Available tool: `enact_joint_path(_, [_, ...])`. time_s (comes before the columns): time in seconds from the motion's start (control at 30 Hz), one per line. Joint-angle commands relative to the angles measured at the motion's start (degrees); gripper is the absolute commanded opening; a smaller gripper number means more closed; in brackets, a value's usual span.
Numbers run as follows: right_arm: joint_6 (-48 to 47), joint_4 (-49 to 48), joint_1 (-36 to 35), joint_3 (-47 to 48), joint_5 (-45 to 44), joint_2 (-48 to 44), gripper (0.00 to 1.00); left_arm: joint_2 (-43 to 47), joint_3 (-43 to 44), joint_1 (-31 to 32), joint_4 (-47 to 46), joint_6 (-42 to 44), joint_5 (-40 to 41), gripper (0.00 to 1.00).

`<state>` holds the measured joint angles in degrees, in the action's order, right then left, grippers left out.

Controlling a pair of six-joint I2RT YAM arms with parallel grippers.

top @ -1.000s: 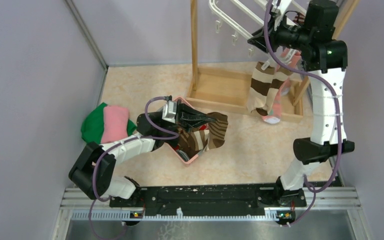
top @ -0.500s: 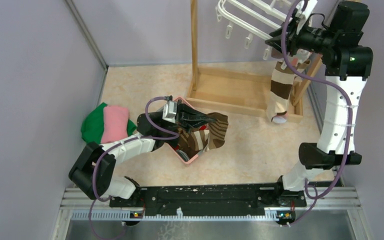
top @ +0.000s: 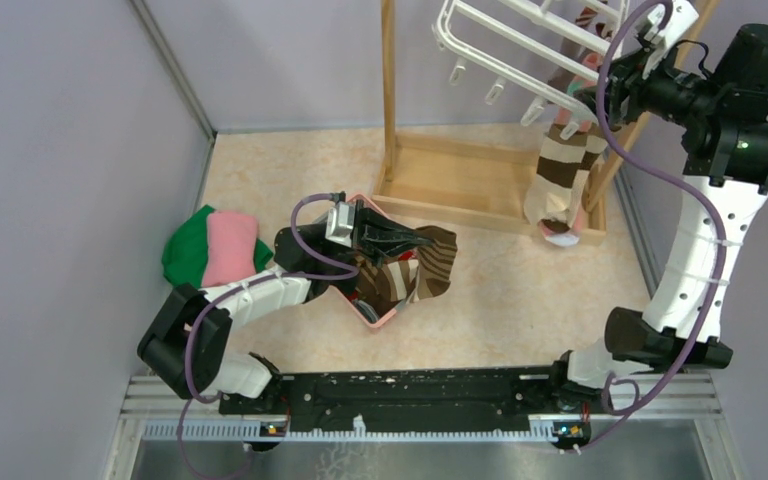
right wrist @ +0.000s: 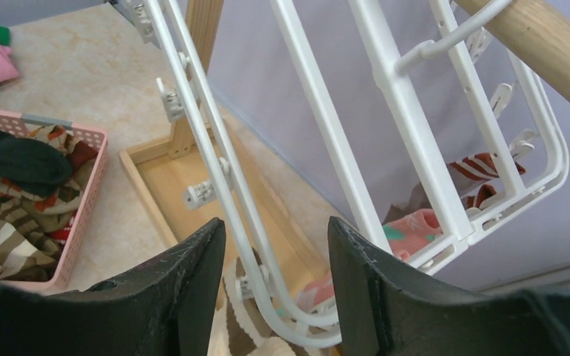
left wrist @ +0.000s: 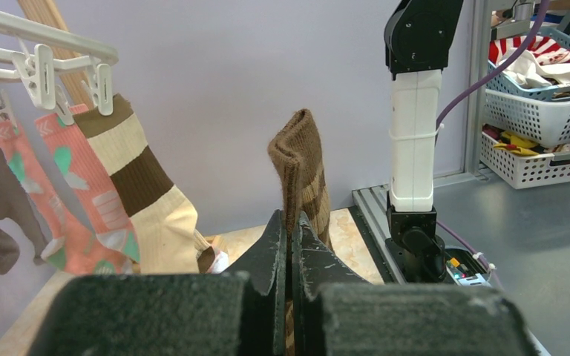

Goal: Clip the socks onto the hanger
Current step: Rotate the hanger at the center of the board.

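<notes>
Left pincer (left wrist: 291, 222), bottom centre of frame, clamps brown ribbed sock (left wrist: 299, 167) upright. Right pincer (right wrist: 274, 230) parted wide; white clip hanger (right wrist: 325, 111) rail between fingers.

Basket (top: 384, 319), cloths (top: 215, 247), stand (top: 460, 212) on table (top: 290, 165)

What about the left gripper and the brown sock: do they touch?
Touching. The left wrist view shows the left gripper shut on the brown sock, pinching it.

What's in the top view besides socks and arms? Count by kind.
Folded cloths: 2 (green cloth, pink cloth)
Pink basket: 1
Wooden stand: 1
Hanger: 1
Total: 5
</notes>
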<state>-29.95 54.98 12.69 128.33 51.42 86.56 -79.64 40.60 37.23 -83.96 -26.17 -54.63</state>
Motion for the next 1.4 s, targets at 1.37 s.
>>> enact_joint_path(1.37, [26.76,-48.36,-30.0,-55.98,-56.01,-21.51,0.43,-0.2,-0.39,0.27,-4.6,0.49,-1.48,0.0])
